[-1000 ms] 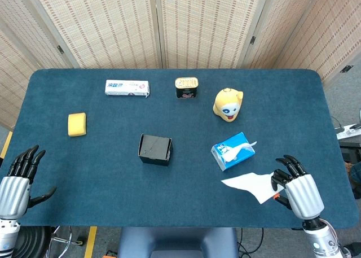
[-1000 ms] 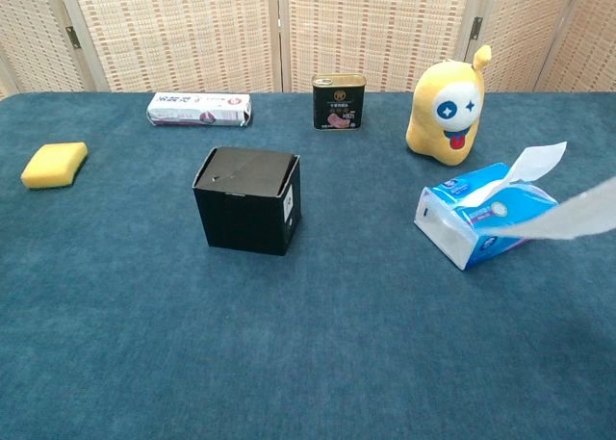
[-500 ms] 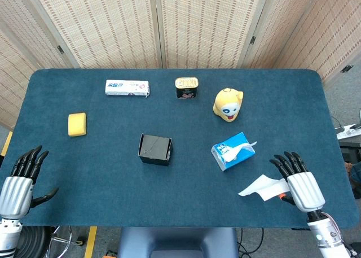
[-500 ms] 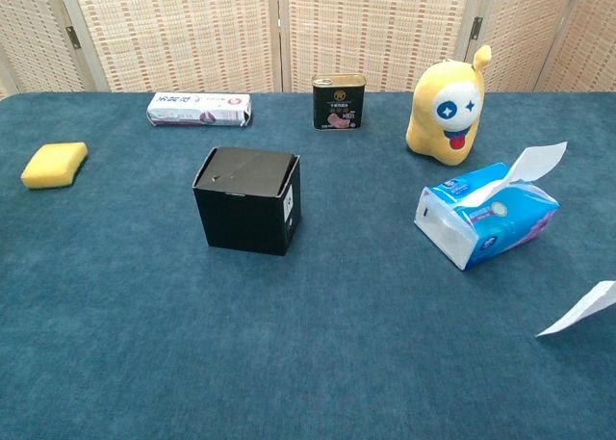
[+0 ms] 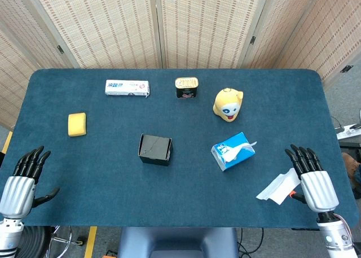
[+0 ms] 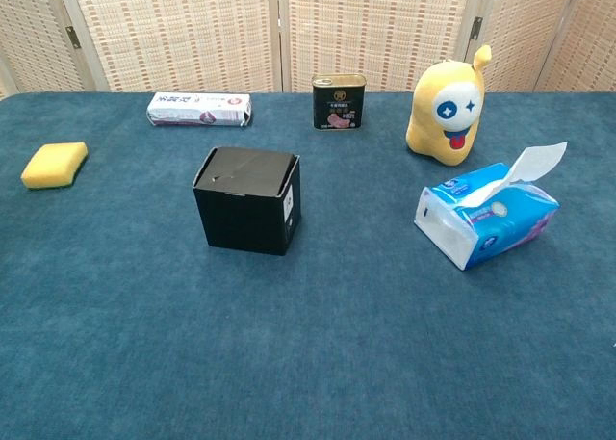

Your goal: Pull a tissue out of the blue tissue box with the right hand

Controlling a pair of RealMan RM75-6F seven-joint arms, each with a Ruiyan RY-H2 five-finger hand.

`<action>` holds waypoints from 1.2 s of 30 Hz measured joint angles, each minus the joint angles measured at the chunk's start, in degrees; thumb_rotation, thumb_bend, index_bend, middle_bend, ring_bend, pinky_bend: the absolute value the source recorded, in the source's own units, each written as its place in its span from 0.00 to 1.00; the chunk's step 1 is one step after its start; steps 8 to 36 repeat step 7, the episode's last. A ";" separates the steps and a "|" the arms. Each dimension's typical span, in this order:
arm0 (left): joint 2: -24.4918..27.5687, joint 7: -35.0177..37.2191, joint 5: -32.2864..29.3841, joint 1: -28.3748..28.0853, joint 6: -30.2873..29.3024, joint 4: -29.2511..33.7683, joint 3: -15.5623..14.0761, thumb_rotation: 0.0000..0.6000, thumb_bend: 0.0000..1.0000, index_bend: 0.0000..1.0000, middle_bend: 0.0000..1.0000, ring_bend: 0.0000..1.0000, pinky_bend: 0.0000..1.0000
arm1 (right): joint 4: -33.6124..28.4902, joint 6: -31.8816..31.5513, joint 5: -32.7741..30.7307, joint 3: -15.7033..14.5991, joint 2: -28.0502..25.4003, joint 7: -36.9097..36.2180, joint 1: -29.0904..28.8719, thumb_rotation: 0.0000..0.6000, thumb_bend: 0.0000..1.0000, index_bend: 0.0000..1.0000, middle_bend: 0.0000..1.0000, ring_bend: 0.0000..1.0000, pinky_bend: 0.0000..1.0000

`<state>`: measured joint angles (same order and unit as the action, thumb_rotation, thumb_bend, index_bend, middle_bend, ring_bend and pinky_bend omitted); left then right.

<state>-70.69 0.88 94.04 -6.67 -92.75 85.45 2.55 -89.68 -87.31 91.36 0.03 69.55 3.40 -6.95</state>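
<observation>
Woven-reed screens back a table [image 5: 113, 173] covered in dark blue cloth, seen from head and chest cameras. Task status, judged from the layout: the pull appears done, since one tissue [image 5: 278, 187] lies free of the blue tissue box [image 5: 232, 151], near the right front edge of the table and well apart from the box. The box lies right of centre, lying flat at an angle, with a fresh sheet standing out of its slot (clear in the chest view). The loose tissue sits just beside the right hand [image 5: 316, 182]; that hand shows its back to the head camera with fingers extended and spread. The sheet's edge meets the thumb side of the hand, but whether it is pinched there or merely touching I cannot tell, as the palm side is hidden. Next move, as a judgement: if any pinch remains, release it and draw the hand clear without dragging the sheet off the edge. The left hand [image 5: 22, 179] hovers at the left front corner, fingers spread, holding nothing. Other items: black box [image 5: 155, 149], yellow toy [image 5: 227, 104], tin can [image 5: 186, 87], toothpaste carton [image 5: 127, 88], yellow sponge [image 5: 77, 124].
</observation>
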 measured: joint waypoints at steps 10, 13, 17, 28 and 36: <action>-0.03 0.01 0.06 -0.03 -0.03 0.04 -0.01 1.00 0.22 0.00 0.00 0.00 0.14 | -0.41 1.57 -1.02 0.30 -0.17 0.94 -0.10 1.00 0.14 0.00 0.00 0.00 0.00; -0.03 0.01 0.06 -0.03 -0.03 0.04 -0.01 1.00 0.22 0.00 0.00 0.00 0.14 | -0.41 1.57 -1.02 0.30 -0.17 0.94 -0.10 1.00 0.14 0.00 0.00 0.00 0.00; -0.03 0.01 0.06 -0.03 -0.03 0.04 -0.01 1.00 0.22 0.00 0.00 0.00 0.14 | -0.41 1.57 -1.02 0.30 -0.17 0.94 -0.10 1.00 0.14 0.00 0.00 0.00 0.00; -0.03 0.01 0.06 -0.03 -0.03 0.04 -0.01 1.00 0.22 0.00 0.00 0.00 0.14 | -0.41 1.57 -1.02 0.30 -0.17 0.94 -0.10 1.00 0.14 0.00 0.00 0.00 0.00; -0.03 0.01 0.06 -0.03 -0.03 0.04 -0.01 1.00 0.22 0.00 0.00 0.00 0.14 | -0.41 1.57 -1.02 0.30 -0.17 0.94 -0.10 1.00 0.14 0.00 0.00 0.00 0.00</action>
